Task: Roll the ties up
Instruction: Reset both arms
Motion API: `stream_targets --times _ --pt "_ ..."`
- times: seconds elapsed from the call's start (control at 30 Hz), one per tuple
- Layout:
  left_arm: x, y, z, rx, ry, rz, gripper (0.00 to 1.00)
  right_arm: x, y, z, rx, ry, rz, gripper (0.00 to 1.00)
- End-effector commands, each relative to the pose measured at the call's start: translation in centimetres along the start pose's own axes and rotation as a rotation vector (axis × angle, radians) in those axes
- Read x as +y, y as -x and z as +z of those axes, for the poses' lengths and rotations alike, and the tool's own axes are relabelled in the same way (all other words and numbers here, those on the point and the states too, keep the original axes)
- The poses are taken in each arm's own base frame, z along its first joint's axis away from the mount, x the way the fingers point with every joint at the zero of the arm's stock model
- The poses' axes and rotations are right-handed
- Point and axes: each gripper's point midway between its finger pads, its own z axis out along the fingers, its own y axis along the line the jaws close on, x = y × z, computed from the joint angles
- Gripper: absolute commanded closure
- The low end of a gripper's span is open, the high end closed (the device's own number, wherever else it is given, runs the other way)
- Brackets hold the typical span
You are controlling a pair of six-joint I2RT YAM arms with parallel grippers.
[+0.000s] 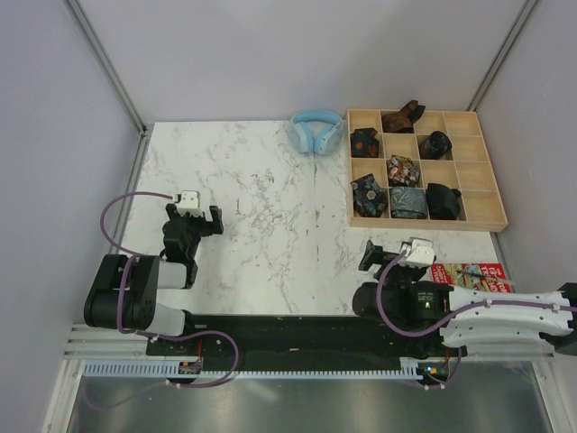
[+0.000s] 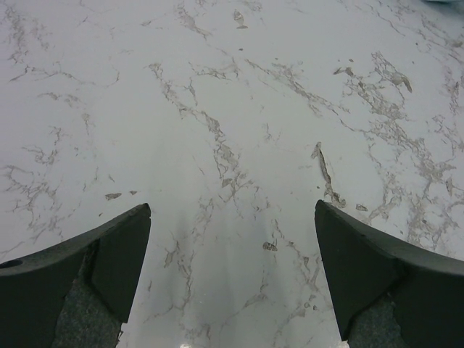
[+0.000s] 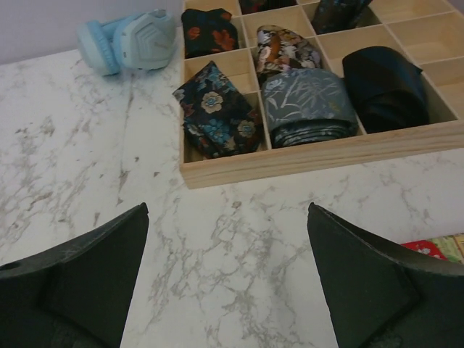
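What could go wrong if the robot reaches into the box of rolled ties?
1. The flowered tie sticks up above its slot. A finger of the open right gripper might snag it and unroll it.
2. The slots in the wooden box look snug, so wide fingers may hit the thin walls and shove the box.
3. The headphones lie beside the box and could get bumped.

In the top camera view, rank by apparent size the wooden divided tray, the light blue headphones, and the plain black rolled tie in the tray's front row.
Largest: wooden divided tray
Next: light blue headphones
Smallest: plain black rolled tie
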Motion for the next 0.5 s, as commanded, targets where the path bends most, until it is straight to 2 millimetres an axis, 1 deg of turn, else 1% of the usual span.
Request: stream_targets --times 0.0,0.03,0.07,0.1,0.13,0.17,0.2,0.23,0.27,0.3,0.33,0.37,0.4,0.43,0.47 --pt "0.5 2.6 0.6 -0.09 0.022 0.01 0.0 -1.6 6.9 1.2 -0.314 -0.172 -0.085 0.02" --pt "0.4 2.4 0.6 -0.085 0.022 0.01 0.0 -1.0 6.9 1.3 -0.302 -0.176 -0.147 0.02" --pt "0.4 2.6 0.6 -0.09 0.02 0.01 0.0 0.1 6.1 1.5 -0.289 -0.171 -0.243 0.02" --pt "0.4 2.5 0.6 -0.088 0.02 0.01 0.0 0.7 5.9 1.6 -0.291 -0.163 -0.249 0.02" --pt "0.4 2.6 0.6 -0.09 0.02 0.01 0.0 0.8 6.3 1.6 -0.304 -0.139 -0.297 0.02" --pt "0.4 2.6 0.6 -0.091 0.018 0.011 0.0 1.7 5.9 1.8 -0.33 -0.115 -0.356 0.02" --pt "0.4 2.6 0.6 -0.09 0.022 0.01 0.0 2.1 6.4 2.0 -0.335 -0.103 -0.392 0.02" --pt "0.5 2.6 0.6 -0.09 0.022 0.01 0.0 2.8 6.2 2.2 -0.337 -0.094 -0.454 0.02" --pt "0.4 2.5 0.6 -0.088 0.019 0.012 0.0 4.3 5.1 2.4 -0.339 -0.08 -0.56 0.02" --pt "0.4 2.5 0.6 -0.088 0.02 0.009 0.0 5.2 5.0 2.5 -0.339 -0.086 -0.641 0.02" --pt "0.4 2.5 0.6 -0.088 0.02 0.009 0.0 5.7 4.5 2.6 -0.343 -0.083 -0.684 0.02" --pt "0.4 2.6 0.6 -0.09 0.02 0.01 0.0 6.3 3.5 2.8 -0.342 -0.079 -0.742 0.02" --pt "0.4 2.5 0.6 -0.087 0.02 0.01 0.0 6.8 3.4 2.9 -0.343 -0.081 -0.766 0.02" --pt "0.4 2.5 0.6 -0.088 0.018 0.01 0.0 7.1 3.3 3.0 -0.34 -0.094 -0.855 0.02" --pt "0.4 2.5 0.6 -0.088 0.018 0.01 0.0 7.6 2.4 3.3 -0.333 -0.101 -0.935 0.02"
